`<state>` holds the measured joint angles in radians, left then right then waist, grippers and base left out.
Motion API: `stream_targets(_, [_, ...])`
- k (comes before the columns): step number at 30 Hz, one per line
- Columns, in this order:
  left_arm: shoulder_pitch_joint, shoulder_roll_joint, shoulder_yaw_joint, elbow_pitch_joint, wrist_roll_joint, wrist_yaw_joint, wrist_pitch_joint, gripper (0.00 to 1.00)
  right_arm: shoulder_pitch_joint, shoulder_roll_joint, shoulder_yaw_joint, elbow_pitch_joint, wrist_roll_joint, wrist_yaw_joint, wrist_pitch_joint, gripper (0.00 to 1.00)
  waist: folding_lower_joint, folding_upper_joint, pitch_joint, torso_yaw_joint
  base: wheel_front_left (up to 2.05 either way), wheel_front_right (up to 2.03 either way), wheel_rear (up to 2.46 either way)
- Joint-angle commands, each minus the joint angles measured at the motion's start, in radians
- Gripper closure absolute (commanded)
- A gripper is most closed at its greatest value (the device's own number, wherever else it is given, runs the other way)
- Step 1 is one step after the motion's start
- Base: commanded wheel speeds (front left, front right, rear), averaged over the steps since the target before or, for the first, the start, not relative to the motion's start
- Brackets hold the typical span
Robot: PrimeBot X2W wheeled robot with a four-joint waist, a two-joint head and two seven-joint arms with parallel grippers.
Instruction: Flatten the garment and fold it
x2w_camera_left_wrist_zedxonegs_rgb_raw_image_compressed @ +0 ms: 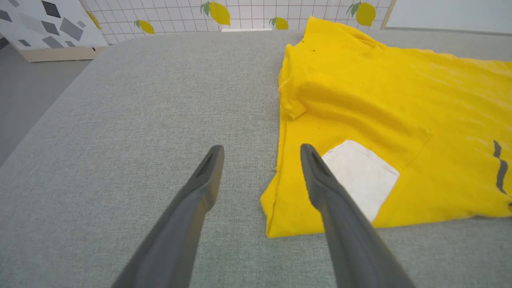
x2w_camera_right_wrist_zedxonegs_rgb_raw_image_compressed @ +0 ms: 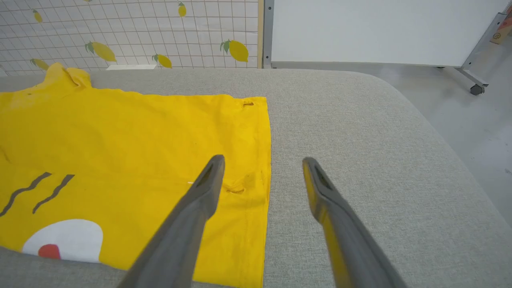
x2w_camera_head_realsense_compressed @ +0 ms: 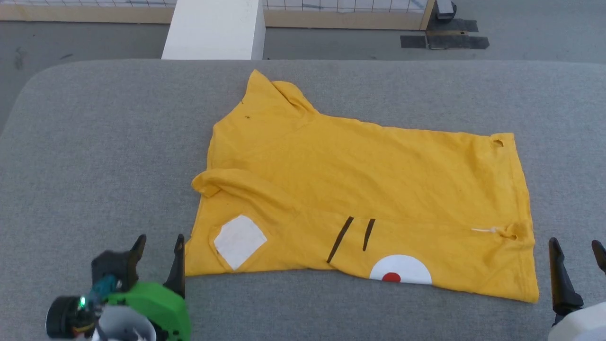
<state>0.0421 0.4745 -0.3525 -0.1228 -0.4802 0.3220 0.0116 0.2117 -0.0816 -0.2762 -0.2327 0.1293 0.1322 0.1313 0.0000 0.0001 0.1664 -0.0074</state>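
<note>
Grey fabric covers the worktop [x2w_camera_head_realsense_compressed: 94, 142] in front of you, with a lemon-printed tiled wall [x2w_camera_left_wrist_zedxonegs_rgb_raw_image_compressed: 240, 12] and a white board [x2w_camera_right_wrist_zedxonegs_rgb_raw_image_compressed: 380, 32] beyond it.

Your left hand [x2w_camera_head_realsense_compressed: 160, 239] is spread wide and carries nothing. It sits at the near left, with its inner finger just beside the near-left corner of the garment [x2w_camera_head_realsense_compressed: 360, 189]. From the left wrist view that finger overlaps the white patch [x2w_camera_head_realsense_compressed: 239, 241], and you cannot tell whether it touches the cloth.

Your right hand [x2w_camera_head_realsense_compressed: 575, 242] is likewise wide open and empty. It sits at the near right, just beside the hem edge, with grey fabric showing between its inner finger and the cloth in the head view.

You have the yellow garment lying flat near the middle of the worktop, between your two hands. Its long axis runs left to right across your view, dipping slightly nearer to you toward the right. The straight hem faces your right and the shoulder end your left, where one sleeve points away from you and a fold of cloth is rolled over the left edge. Two dark stripes [x2w_camera_head_realsense_compressed: 340, 239] slant near the front edge, which cuts across the white circle with its red dot [x2w_camera_head_realsense_compressed: 400, 267].
</note>
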Motion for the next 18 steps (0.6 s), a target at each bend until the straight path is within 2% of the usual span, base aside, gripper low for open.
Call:
stream_targets(1, [-0.043,0.023,-0.012,0.013,-0.008,-0.023,0.047,0.0,-0.02,-0.004,0.004,-0.006,-0.002,-0.002,0.002,0.0,0.0,-0.0001,0.012,-0.004,0.0,0.0,0.0])
stream_targets(4, [-0.093,0.039,-0.029,0.044,-0.039,-0.053,0.149,0.0,-0.022,-0.012,0.011,0.0,0.002,-0.002,0.008,0.0,0.0,-0.0001,0.024,-0.01,0.0,0.0,0.0])
stream_targets(9, [-0.118,0.039,-0.051,0.091,-0.097,-0.089,0.253,0.0,-0.021,-0.019,0.02,0.01,0.009,-0.002,0.016,0.0,0.0,-0.0001,0.044,-0.024,0.0,0.0,0.0])
stream_targets(14, [-0.126,0.035,-0.062,0.168,-0.128,-0.104,0.303,0.0,-0.023,-0.033,0.022,0.013,0.015,-0.002,0.024,0.0,0.0,-0.0001,0.062,-0.032,0.0,0.0,0.0])
stream_targets(18, [-0.142,0.021,-0.078,0.23,-0.144,-0.136,0.305,0.0,-0.029,-0.046,0.027,0.011,0.019,-0.002,0.033,0.0,0.0,-0.0001,0.066,-0.035,0.0,0.0,0.0])
